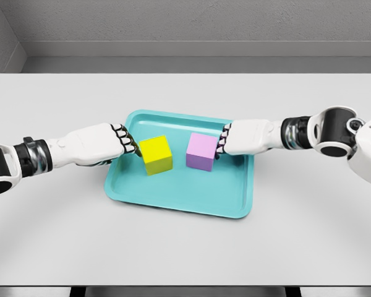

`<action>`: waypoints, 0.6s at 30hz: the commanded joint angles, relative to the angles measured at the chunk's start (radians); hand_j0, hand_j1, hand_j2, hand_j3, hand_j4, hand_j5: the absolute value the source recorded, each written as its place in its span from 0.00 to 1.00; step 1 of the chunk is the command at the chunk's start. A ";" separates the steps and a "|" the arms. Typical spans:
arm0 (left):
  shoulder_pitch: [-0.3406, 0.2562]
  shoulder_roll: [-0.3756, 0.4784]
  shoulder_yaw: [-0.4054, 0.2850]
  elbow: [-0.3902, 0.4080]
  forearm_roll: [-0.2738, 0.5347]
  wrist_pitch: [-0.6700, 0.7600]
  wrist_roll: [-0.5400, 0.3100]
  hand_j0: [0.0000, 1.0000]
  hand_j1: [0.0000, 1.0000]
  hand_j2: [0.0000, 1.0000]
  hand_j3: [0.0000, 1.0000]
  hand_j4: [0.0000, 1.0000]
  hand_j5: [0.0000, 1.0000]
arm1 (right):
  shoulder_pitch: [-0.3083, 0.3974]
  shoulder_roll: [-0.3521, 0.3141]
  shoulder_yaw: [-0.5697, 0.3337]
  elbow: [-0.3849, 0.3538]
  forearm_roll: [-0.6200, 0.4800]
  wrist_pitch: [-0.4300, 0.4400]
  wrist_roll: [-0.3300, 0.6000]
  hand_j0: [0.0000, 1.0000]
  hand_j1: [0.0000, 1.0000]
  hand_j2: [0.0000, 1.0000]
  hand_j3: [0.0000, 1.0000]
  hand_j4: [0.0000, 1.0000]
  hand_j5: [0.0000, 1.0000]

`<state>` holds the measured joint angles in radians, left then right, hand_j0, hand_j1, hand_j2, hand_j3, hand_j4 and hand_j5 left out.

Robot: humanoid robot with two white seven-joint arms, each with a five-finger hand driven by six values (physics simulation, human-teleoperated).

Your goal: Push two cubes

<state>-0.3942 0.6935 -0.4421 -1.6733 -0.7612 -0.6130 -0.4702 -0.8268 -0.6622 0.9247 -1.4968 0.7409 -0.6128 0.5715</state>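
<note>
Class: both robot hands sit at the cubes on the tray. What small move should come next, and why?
Probably each pushes inward: the left robot hand touches the yellow cube, the right robot hand the pink cube, and a gap separates the cubes on the teal tray.

Yellow cube (156, 154) sits upright left of center in the teal tray (179, 201), rotated slightly. Pink cube (201, 151) sits just right of it, also flat on the tray floor. Small gap between them, not touching.
</note>
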 commanded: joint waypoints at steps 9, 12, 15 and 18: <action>-0.002 -0.025 0.000 -0.006 0.005 0.002 -0.015 0.77 0.77 0.77 0.77 0.77 0.77 | -0.023 0.015 0.009 -0.002 -0.003 0.002 0.002 0.78 0.78 0.78 0.78 0.78 0.78; -0.003 -0.038 0.000 -0.006 0.005 0.002 -0.018 0.77 0.77 0.77 0.77 0.77 0.77 | -0.028 0.029 0.020 0.000 -0.003 0.002 0.002 0.78 0.78 0.78 0.78 0.78 0.78; -0.006 -0.052 -0.001 -0.006 0.005 0.002 -0.028 0.77 0.77 0.77 0.77 0.77 0.77 | -0.035 0.042 0.023 0.019 -0.003 0.002 0.002 0.78 0.78 0.78 0.78 0.78 0.78; -0.006 -0.051 0.000 0.006 0.005 0.002 -0.028 0.77 0.77 0.77 0.77 0.77 0.77 | -0.049 0.058 0.045 0.055 0.002 0.002 0.002 0.78 0.78 0.78 0.78 0.78 0.78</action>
<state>-0.3988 0.6441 -0.4426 -1.6733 -0.7610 -0.6131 -0.4973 -0.8759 -0.6142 0.9606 -1.4600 0.7430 -0.6129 0.5740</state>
